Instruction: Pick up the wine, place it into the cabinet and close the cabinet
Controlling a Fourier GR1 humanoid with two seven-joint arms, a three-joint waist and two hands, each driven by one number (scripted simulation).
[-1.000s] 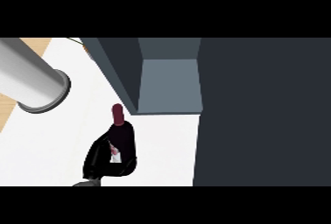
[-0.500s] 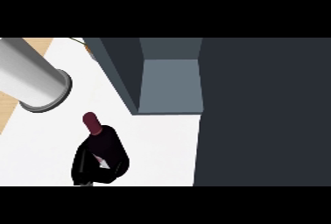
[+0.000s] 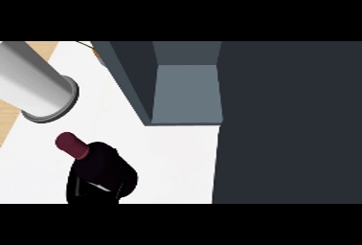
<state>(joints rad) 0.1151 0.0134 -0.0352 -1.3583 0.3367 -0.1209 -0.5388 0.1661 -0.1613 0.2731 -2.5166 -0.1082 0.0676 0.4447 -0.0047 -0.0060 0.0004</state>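
1 wine bottle (image 3: 99,170), farther left now

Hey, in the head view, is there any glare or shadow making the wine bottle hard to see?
Head view: no glare; the wine bottle is dark against the white counter, lower part partly covered by the black gripper; the open cabinet interior is evenly shaded.

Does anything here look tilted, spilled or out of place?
Yes, the wine bottle held above the white counter looks tilted, its dark red top pointing up-left, away from the open cabinet. Nothing looks spilled. A black robot gripper holds the bottle.
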